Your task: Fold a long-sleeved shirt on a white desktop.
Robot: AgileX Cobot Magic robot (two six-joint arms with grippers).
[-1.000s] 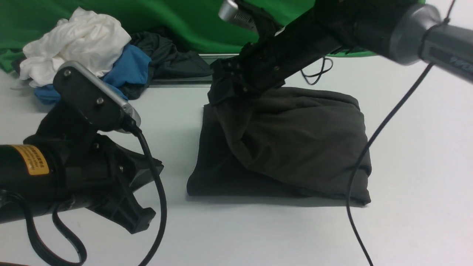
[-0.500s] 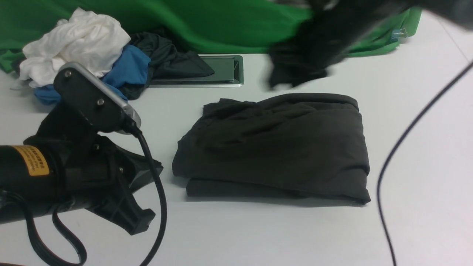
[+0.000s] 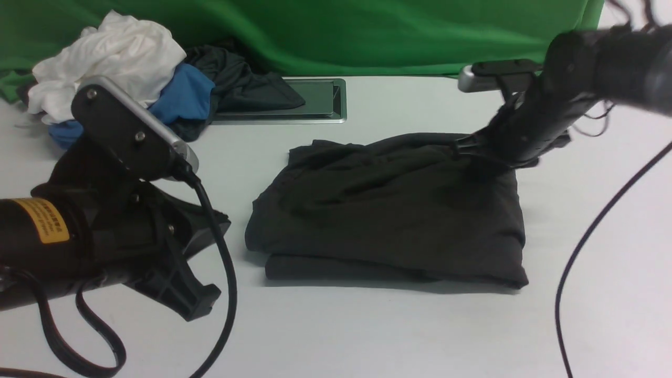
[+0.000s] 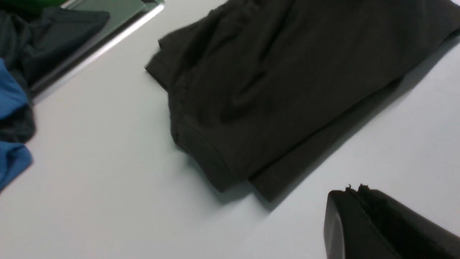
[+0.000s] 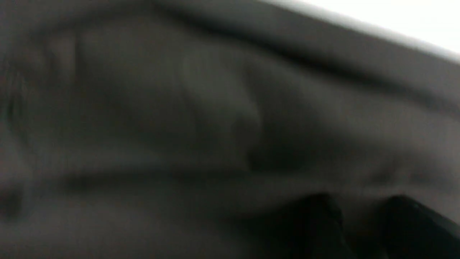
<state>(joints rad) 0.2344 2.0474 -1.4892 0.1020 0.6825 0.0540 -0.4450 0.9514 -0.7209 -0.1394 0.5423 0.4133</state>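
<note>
At the far left, beyond the left claw [image 3: 197, 307], a heap of spare clothes sits at the back of the tabletop [image 3: 367, 336]: a white garment [image 3: 113, 55] on top, a blue garment [image 3: 184, 94] under it, and a dark garment [image 3: 236, 84] spilling onto the metal cable hatch [image 3: 320, 100]. They look parked there to keep the working area free. The left claw itself hangs well above the near tabletop, clenched on nothing, well clear of the cloth; the left wrist view shows its tips [image 4: 354, 201] pressed together just beside the bundle's near corner. It reads as waiting, out of the way.

To that claw's right lies the long-sleeved shirt [image 3: 388, 210], already doubled into a thick, roughly rectangular bundle in the middle of the tabletop, with a lower layer poking out along its near edge and some rumpling at its far left corner. No logo shows, so the print is presumably folded inside.

Further right, the right claw [image 3: 467, 149] comes down at the bundle's far right corner, touching or nearly touching the cloth. Its wrist view is blurred, filled with dark fabric, with two dark tips [image 5: 323, 212] apart from each other; whether any fabric is pinched between them I cannot tell. Probably it is there to press or tidy that corner, since the fold looks close to finished.
</note>
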